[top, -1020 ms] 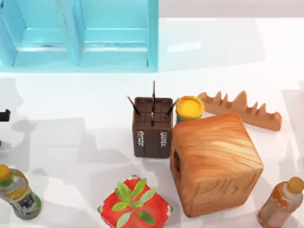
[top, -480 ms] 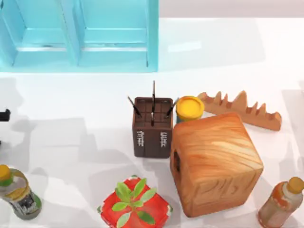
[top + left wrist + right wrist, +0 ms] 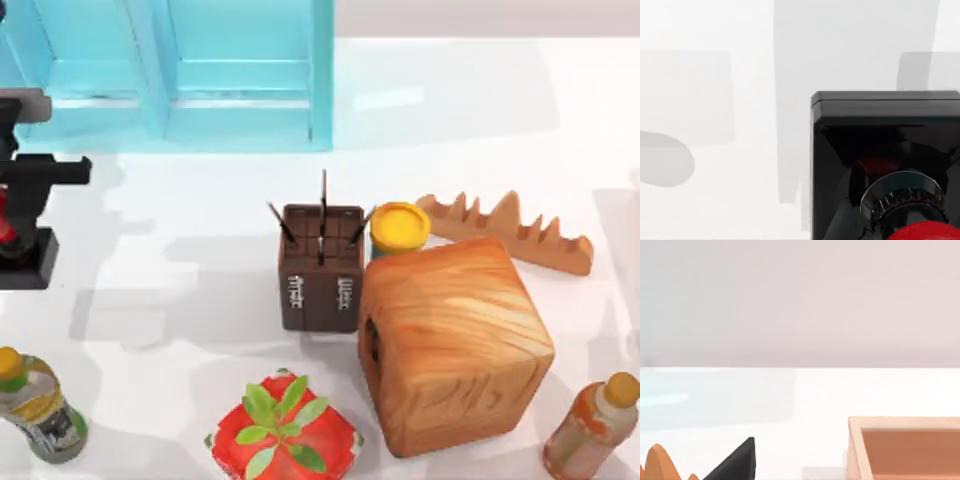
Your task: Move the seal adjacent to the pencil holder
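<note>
The seal (image 3: 27, 262), a red knob on a black square base, hangs above the table at the far left of the top view. My left gripper (image 3: 12, 200) is shut on its knob from above. The left wrist view looks down along the seal (image 3: 880, 150), black base and red knob close up, over white table. The pencil holder (image 3: 321, 266), a dark brown box with thin pencils and white lettering, stands mid-table, far to the right of the seal. A black part of my right gripper (image 3: 735, 462) shows in the right wrist view.
A large wooden cube (image 3: 455, 340) touches the pencil holder's right side, with a yellow-lidded jar (image 3: 400, 228) and a brown toothed rack (image 3: 505, 232) behind it. A red pot with a plant (image 3: 284, 430) sits in front. Bottles (image 3: 38, 405) (image 3: 590, 428) stand at both front corners. A blue cabinet (image 3: 170, 75) is at the back left.
My left gripper has come into the top view from the left edge, carrying the seal, and now sits higher and farther back. Nothing else has moved.
</note>
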Motion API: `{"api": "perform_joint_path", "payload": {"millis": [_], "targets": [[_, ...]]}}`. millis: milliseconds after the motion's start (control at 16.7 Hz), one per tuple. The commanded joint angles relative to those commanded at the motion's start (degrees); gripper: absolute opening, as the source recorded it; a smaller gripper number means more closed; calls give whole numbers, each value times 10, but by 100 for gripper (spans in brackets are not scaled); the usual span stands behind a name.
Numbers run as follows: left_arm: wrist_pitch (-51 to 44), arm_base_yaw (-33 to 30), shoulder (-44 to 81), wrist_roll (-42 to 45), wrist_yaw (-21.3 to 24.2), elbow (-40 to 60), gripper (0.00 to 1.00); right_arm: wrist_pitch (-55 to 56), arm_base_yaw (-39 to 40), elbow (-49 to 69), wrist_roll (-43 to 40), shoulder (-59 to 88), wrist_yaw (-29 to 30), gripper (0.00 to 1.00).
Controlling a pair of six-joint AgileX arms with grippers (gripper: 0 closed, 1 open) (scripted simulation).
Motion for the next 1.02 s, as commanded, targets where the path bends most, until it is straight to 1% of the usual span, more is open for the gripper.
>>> {"api": "perform_joint_path", "payload": {"millis": [180,300,420,780,900,1020], "targets": [[-83,-67,-19,-65,0,67,0,0,0,0,0,0,0,100],[-120,-100,-29,-97,-1,99,0,0,0,0,0,0,0,100],[-134,-112,-33,-109,0,111,0,0,0,0,0,0,0,100],[-137,-117,-22,-116,0,119,0,0,0,0,0,0,0,100],[-151,-139,7,-141,1,153,0,0,0,0,0,0,0,100],[-168,-172,45,-173,1,210,0,0,0,0,0,0,0,100]]}}
